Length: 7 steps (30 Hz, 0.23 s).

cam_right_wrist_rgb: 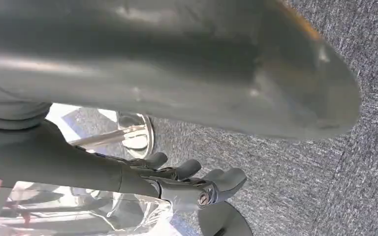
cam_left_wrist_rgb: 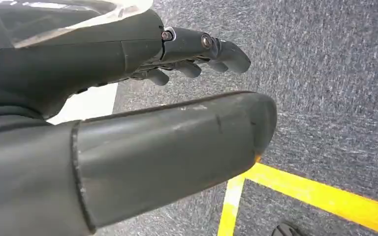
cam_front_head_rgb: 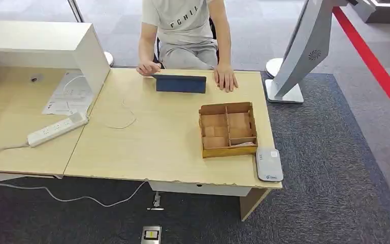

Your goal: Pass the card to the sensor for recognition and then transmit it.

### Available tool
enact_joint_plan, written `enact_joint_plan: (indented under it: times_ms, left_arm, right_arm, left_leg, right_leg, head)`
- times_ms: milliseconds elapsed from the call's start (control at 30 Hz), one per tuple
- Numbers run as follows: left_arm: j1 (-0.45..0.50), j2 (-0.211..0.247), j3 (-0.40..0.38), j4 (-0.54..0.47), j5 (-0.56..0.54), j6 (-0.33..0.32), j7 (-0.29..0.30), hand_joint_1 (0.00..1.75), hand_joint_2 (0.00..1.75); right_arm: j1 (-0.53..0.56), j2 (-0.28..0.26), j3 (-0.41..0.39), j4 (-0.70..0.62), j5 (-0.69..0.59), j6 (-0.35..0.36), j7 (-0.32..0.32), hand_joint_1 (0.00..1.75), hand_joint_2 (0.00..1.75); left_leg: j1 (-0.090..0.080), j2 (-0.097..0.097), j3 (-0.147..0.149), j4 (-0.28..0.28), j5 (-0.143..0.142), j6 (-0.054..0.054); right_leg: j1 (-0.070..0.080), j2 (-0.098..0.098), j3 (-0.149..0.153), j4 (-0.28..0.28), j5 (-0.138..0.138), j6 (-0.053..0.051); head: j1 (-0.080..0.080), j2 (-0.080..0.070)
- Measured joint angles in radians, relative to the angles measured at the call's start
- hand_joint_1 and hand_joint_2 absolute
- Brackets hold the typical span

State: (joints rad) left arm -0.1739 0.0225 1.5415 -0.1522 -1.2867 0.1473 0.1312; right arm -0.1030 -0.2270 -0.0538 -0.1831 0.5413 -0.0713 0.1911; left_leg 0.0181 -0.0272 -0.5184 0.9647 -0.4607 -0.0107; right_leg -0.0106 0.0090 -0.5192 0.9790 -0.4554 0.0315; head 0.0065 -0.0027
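The head view takes in a light wooden table [cam_front_head_rgb: 147, 147] across the middle of the frame, and neither wrist view looks at it. Right of centre on it stands a cardboard divider box [cam_front_head_rgb: 228, 129] with several open compartments; a pale flat piece lies in its lower right compartment, too small to tell whether it is the card. Just beside the box's lower right corner, at the table's near right edge, lies the white card sensor [cam_front_head_rgb: 269, 164], flat, its long axis running from the upper to the lower part of the frame. At the upper centre a person sits behind the table with both hands resting on its far edge, and between them lies a dark blue case [cam_front_head_rgb: 181, 84], its long side running left to right. On the left lie a white power strip [cam_front_head_rgb: 57, 130], set at a slant, and a thin white cable [cam_front_head_rgb: 124, 118]; a white cabinet [cam_front_head_rgb: 45, 46] fills the upper left, and a white kiosk stand [cam_front_head_rgb: 299, 56] rises at the upper right from grey carpet. The left wrist view shows the left hand [cam_left_wrist_rgb: 187, 59] over grey carpet crossed by yellow floor tape [cam_left_wrist_rgb: 320, 196], its fingers loosely extended and apart, holding nothing. The right wrist view shows the right hand [cam_right_wrist_rgb: 187, 182] over the same carpet, fingers likewise spread and empty, with a round metal base [cam_right_wrist_rgb: 138, 135] behind them.
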Motion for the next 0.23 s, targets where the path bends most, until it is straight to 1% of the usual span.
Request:
enact_joint_plan:
  times_ms: [233]
  left_arm:
    - [0.000, 0.000, 0.000, 0.000, 0.004, 0.012, 0.009, 0.00, 0.00]
  right_arm:
    - [0.000, 0.000, 0.001, 0.000, 0.004, 0.008, 0.000, 0.00, 0.00]
  left_leg:
    - [0.000, 0.000, 0.000, 0.000, 0.000, 0.000]
  right_leg:
    - [0.000, 0.000, 0.000, 0.000, 0.000, 0.000]
  head:
    - [0.000, 0.000]
